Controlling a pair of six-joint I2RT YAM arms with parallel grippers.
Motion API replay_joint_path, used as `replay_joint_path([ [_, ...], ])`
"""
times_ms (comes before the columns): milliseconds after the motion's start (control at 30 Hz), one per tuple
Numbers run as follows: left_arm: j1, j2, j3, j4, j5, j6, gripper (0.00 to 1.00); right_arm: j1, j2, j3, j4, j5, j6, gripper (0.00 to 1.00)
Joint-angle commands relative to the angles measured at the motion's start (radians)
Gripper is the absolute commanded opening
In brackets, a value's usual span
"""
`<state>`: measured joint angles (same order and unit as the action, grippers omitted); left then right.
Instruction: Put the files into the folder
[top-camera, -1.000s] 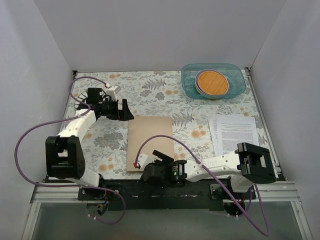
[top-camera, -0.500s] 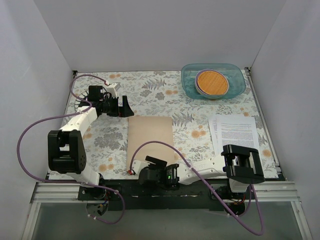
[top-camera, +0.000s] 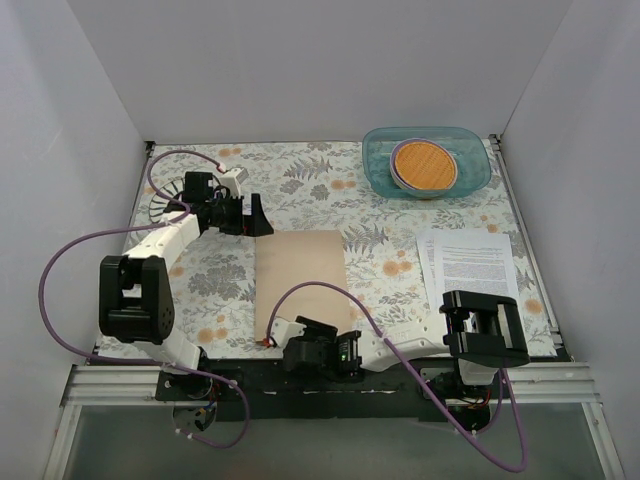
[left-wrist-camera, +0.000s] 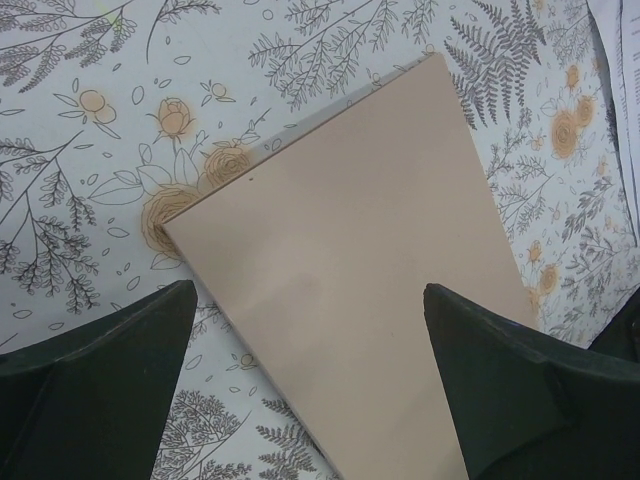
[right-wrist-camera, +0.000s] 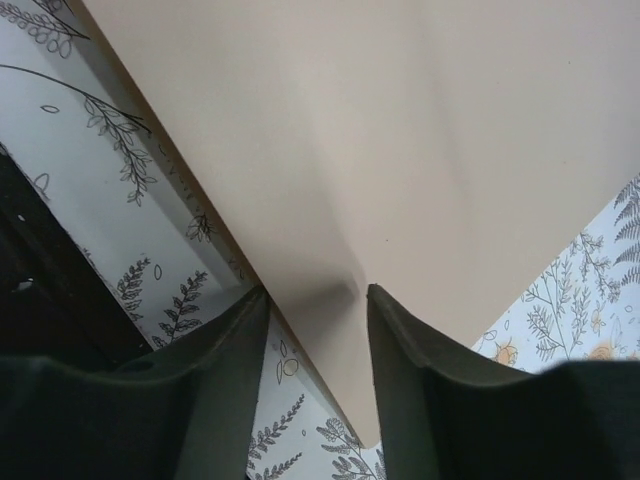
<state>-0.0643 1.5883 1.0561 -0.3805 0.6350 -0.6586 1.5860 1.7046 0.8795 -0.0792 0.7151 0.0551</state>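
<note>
The folder (top-camera: 300, 283) lies shut and flat in the middle of the table, a plain tan-brown rectangle. The files (top-camera: 467, 263), white printed sheets, lie to its right, apart from it. My left gripper (top-camera: 257, 220) hovers wide open over the folder's far-left corner; in the left wrist view its gripper (left-wrist-camera: 310, 300) frames the folder (left-wrist-camera: 380, 250). My right gripper (top-camera: 272, 332) is low at the folder's near-right corner. In the right wrist view the right gripper (right-wrist-camera: 315, 297) stands narrowly open astride the folder's edge (right-wrist-camera: 330, 180), one finger (right-wrist-camera: 400, 350) on the cover.
A teal plastic tub (top-camera: 427, 160) holding a round orange-brown disc stands at the back right. White walls enclose the flowered tablecloth (top-camera: 215, 275) on three sides. Purple cables loop from both arms. A strip of the files shows at the left wrist view's right edge (left-wrist-camera: 625, 90).
The right arm has moved only a little and its gripper is closing at the folder's near-right corner. The left gripper has shifted slightly right and farther, over the folder's far-left corner.
</note>
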Motion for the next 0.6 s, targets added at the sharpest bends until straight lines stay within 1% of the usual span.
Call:
replay_joint_path([
  [0, -0.020, -0.008, 0.027, 0.020, -0.008, 0.010, 0.98, 0.003, -0.037, -0.022, 0.047, 0.076, -0.008, 0.48],
  [133, -0.038, 0.002, 0.024, 0.026, -0.018, 0.010, 0.98, 0.005, -0.031, -0.020, 0.058, 0.122, -0.040, 0.33],
  [167, -0.042, 0.006, 0.027, 0.029, -0.023, 0.010, 0.98, 0.005, -0.030, -0.017, 0.056, 0.136, -0.044, 0.22],
  [267, -0.054, 0.021, 0.038, 0.031, -0.032, 0.008, 0.98, 0.008, -0.045, -0.017, 0.052, 0.217, -0.049, 0.01],
  [433, -0.068, 0.048, 0.056, 0.038, -0.040, -0.001, 0.98, 0.008, -0.135, -0.034, 0.050, 0.366, -0.052, 0.01],
  [567, -0.080, 0.065, 0.070, 0.046, -0.050, -0.015, 0.98, 0.008, -0.195, -0.045, 0.033, 0.408, -0.087, 0.01],
])
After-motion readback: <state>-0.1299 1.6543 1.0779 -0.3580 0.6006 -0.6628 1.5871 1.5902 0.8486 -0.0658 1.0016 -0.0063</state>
